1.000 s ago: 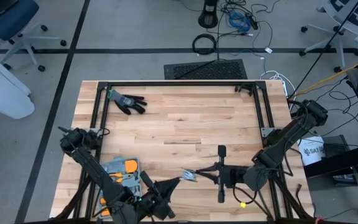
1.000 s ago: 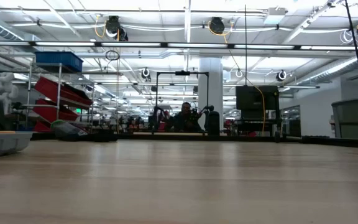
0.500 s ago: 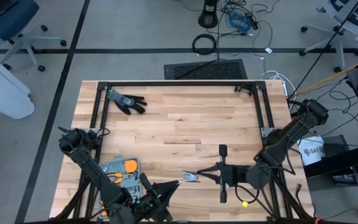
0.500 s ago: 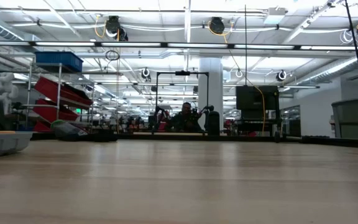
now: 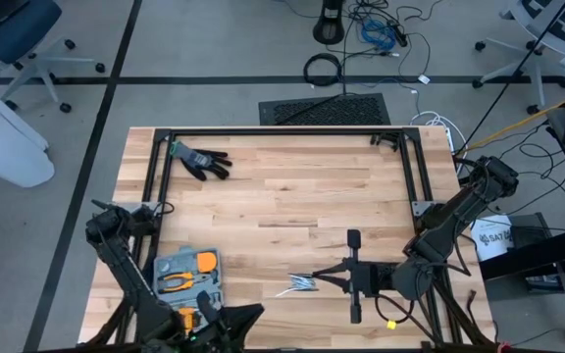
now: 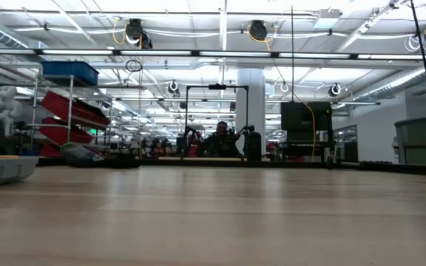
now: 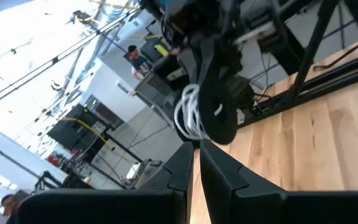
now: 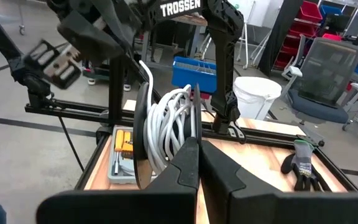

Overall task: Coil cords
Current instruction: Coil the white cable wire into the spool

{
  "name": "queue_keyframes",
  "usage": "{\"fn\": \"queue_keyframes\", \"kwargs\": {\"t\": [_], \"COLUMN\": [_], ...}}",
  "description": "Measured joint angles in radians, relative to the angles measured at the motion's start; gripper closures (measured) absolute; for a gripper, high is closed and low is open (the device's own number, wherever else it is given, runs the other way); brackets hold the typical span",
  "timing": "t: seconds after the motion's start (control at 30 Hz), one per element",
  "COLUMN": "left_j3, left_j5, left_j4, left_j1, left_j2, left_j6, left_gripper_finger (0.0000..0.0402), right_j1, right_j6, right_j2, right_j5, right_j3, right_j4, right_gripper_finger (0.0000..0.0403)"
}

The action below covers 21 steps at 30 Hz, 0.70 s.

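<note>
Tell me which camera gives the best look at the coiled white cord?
The right wrist view: the white cord fills its centre, loops distinct, at the right gripper. The left wrist view shows it smaller, the high view as a tiny pale bundle, the low view not at all.

Right gripper [image 5: 314,281] jaws shut; left arm withdrawn.

A pale wooden table [image 5: 292,196] is carrying everything here, with a black metal frame [image 5: 282,131] running along its far edge and down both sides. A black glove [image 5: 200,160] is lying near the far left corner, and a grey tool case [image 5: 190,277] with orange-handled tools is sitting by the near left corner.
</note>
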Motion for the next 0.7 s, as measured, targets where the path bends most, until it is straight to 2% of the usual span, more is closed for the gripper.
{"fn": "queue_keyframes", "kwargs": {"t": [0.2,0.4,0.7], "left_j3": [0.034,0.037,0.037], "left_j5": [0.008,0.156,0.154], "left_j4": [-0.005,0.011,0.012], "left_j1": [0.025,0.062,0.077], "left_j2": [0.000,0.001,0.001], "left_j6": [0.022,0.018,-0.007], "left_gripper_finger": [0.0366,0.0366,0.0365], "right_j1": [0.000,-0.001,-0.001], "right_j6": [-0.002,-0.003,-0.009], "right_j2": [0.000,0.000,0.000], "right_j5": [0.000,0.003,0.003], "right_j3": [0.000,0.000,0.000], "right_j4": [-0.005,-0.011,-0.012], "right_gripper_finger": [0.0402,0.0402,0.0402]}}
